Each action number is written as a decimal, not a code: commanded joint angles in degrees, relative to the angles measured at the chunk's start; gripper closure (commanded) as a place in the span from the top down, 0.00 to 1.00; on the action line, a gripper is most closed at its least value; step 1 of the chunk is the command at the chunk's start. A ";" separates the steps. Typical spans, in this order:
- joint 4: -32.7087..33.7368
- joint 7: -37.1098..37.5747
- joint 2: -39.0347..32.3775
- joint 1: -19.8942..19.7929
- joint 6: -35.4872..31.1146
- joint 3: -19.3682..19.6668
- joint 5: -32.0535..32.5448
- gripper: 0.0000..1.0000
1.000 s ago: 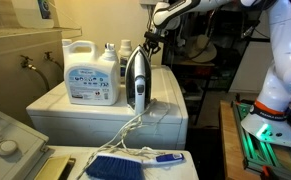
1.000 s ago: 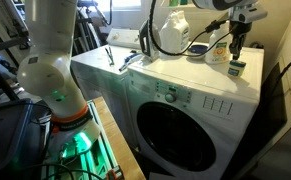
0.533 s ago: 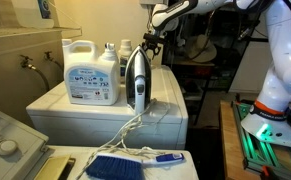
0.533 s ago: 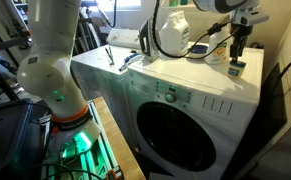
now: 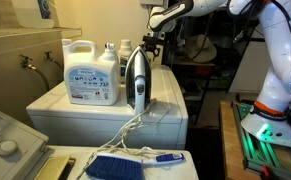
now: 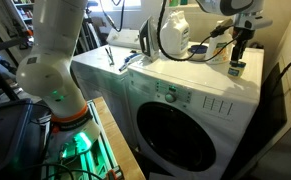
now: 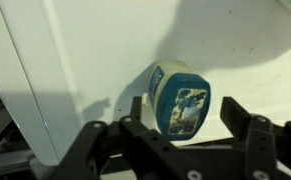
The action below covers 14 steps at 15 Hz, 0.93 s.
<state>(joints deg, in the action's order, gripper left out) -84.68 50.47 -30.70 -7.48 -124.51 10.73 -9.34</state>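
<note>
A small blue-and-white container [image 7: 178, 97] with a printed label rests on the white top of the washing machine [image 6: 165, 70], near its back corner by the wall. My gripper [image 7: 185, 125] hangs just over it, open, one finger on each side with a gap to the container. In an exterior view the gripper [image 6: 237, 54] points straight down above the container [image 6: 236, 69]. From the opposite side, in an exterior view, the gripper [image 5: 148, 42] shows behind the iron, and the container is hidden there.
On the washer top stand a large white detergent jug [image 5: 92, 72], an upright iron [image 5: 135, 78] with its cord trailing forward, and small bottles [image 5: 111, 52]. A blue brush [image 5: 115, 165] lies on a lower surface in front. The wall is close behind the gripper.
The jaws have spread wide apart over the small container, which still stands on the washer top. The arm has hardly moved.
</note>
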 commanded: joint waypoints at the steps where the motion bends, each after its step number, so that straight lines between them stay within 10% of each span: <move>1: 3.88 -1.87 -2.32 -1.79 4.52 -0.66 -1.26 0.51; 5: 6.16 -2.75 -3.37 -2.28 7.33 -0.71 -1.34 0.26; 14: 6.00 -1.97 -0.84 0.49 4.13 1.04 2.62 0.26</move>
<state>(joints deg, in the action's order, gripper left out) -77.77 47.14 -33.04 -8.47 -116.64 10.30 -9.83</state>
